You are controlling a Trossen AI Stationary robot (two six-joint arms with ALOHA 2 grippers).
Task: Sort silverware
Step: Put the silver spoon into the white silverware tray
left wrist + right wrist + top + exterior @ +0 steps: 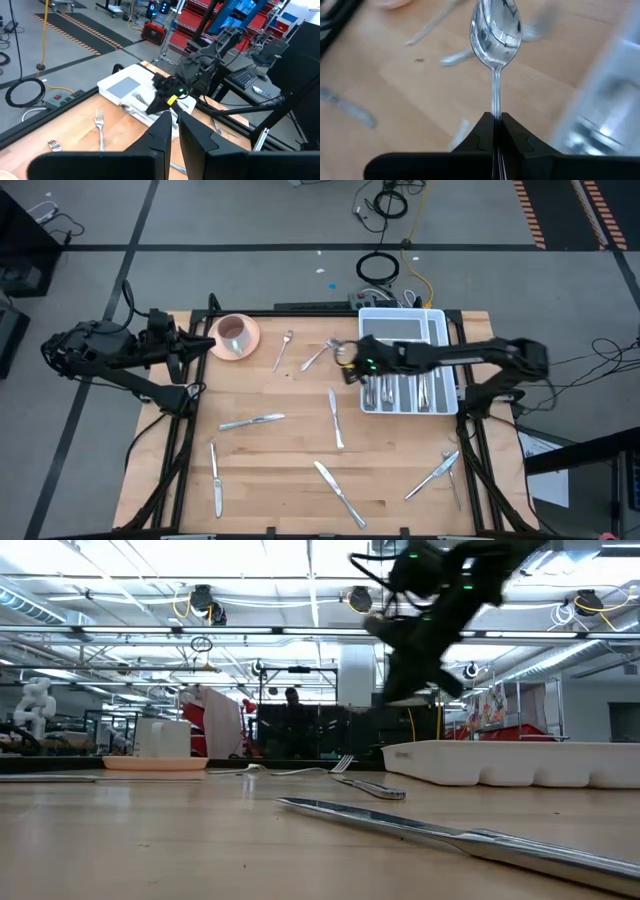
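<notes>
My right gripper (346,360) hovers above the table just left of the white tray (436,320), shut on a silver spoon (496,30). The tray's compartments hold several pieces of silverware (400,390). Loose pieces lie flat on the wood: knives (252,421) (335,417) (340,492), two forks at the far side, and forks (437,472) near the right front. My left gripper (173,120) waits raised at the table's left edge beside the cup on a pink saucer (235,335), its fingers together with nothing between them. My right gripper pinches the spoon's slim handle (496,116) between its two fingers, which lie along the handle. The bowl of the spoon (496,27) sticks out ahead of the fingertips. The gripper slants down over the table and the spoon is lifted clear of the wood.
The cup on a pink saucer sits at the far left corner. A knife (450,833) lies close to the low camera, and a fork (370,785) lies beyond it. Cables and a power strip (385,280) lie on the floor behind the table. Bare wood shows at the table's middle left.
</notes>
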